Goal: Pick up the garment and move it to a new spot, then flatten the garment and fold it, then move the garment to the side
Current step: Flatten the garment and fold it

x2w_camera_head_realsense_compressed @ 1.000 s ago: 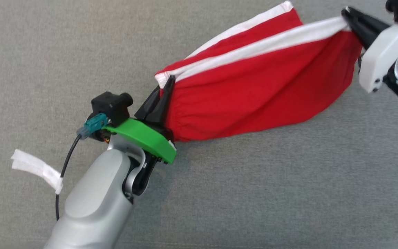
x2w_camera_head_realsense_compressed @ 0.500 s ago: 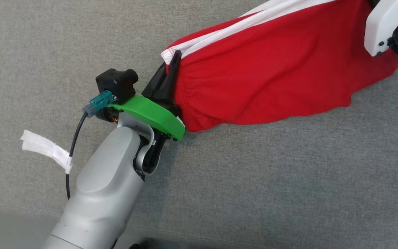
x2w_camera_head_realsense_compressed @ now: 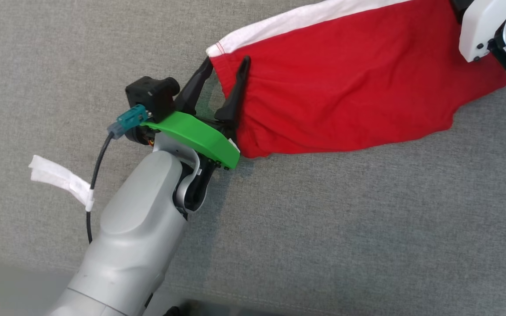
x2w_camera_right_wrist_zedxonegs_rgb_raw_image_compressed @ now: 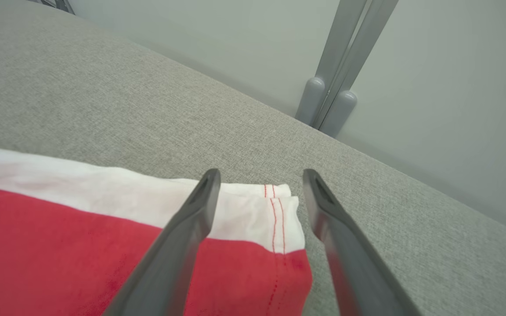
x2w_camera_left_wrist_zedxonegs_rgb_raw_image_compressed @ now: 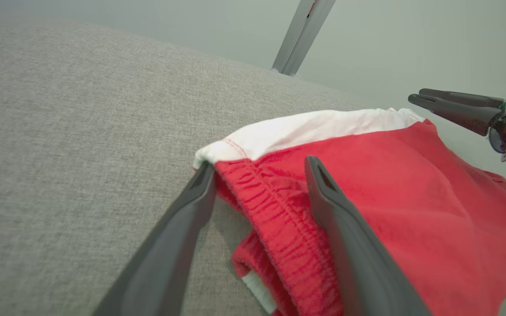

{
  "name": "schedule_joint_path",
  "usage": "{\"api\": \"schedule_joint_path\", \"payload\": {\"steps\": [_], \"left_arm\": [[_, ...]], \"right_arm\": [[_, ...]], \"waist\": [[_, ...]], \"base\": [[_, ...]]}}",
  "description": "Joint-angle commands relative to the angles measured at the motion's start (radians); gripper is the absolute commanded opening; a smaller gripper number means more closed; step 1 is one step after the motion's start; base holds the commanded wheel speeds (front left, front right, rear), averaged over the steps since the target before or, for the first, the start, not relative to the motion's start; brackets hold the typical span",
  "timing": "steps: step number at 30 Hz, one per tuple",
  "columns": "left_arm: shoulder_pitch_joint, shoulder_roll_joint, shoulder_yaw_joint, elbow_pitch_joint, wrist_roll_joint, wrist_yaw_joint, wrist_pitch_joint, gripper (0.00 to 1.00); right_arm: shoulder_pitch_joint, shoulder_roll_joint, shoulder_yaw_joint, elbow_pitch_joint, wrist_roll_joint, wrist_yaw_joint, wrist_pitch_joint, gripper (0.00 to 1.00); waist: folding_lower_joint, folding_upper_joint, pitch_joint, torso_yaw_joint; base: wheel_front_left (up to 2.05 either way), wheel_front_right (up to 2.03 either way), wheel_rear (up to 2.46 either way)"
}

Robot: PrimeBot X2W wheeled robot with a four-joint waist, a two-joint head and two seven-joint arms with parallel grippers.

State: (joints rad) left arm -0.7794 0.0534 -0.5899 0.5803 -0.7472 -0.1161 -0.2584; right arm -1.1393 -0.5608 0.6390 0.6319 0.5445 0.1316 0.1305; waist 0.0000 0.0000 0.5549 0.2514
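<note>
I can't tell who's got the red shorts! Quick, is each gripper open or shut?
Left gripper: open, fingers astride the red shorts' waistband corner, not gripping.
Right gripper: open above the shorts' white hem corner, holding nothing.

Left arm: grey forearm, green wrist cover; left gripper spread, straddling waistband corner of red shorts. Right gripper: spread, at shorts' hem corner.
</note>
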Motion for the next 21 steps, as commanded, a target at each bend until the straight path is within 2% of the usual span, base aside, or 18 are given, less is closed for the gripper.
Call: {"api": "schedule_joint_path", "payload": {"steps": [1,5,16,21], "left_arm": [[0.008,0.001,0.017,-0.018,0.004,-0.006,-0.007,1.00],[0.074,0.025,0.061,-0.078,0.050,-0.011,-0.006,1.00],[0.236,0.057,0.067,-0.102,0.065,-0.015,-0.006,1.00],[0.288,0.075,0.176,-0.177,0.156,-0.015,-0.007,1.00]], "right_arm": [[-0.003,0.006,0.002,0.007,0.015,-0.002,-0.015,1.00],[0.020,0.018,-0.001,0.012,0.052,-0.002,-0.042,1.00],[0.113,-0.005,-0.001,0.044,0.134,-0.002,-0.038,1.00],[0.172,0.014,-0.033,0.085,0.199,-0.002,0.017,1.00]], "waist": [[0.0000,0.0000,-0.014,-0.007],[0.0000,0.0000,-0.045,-0.017],[0.0000,0.0000,-0.156,-0.018],[0.0000,0.0000,-0.193,-0.003]], "base": [[0.00,0.00,0.00],[0.00,0.00,0.00],[0.00,0.00,0.00],[0.00,0.00,0.00]]}}
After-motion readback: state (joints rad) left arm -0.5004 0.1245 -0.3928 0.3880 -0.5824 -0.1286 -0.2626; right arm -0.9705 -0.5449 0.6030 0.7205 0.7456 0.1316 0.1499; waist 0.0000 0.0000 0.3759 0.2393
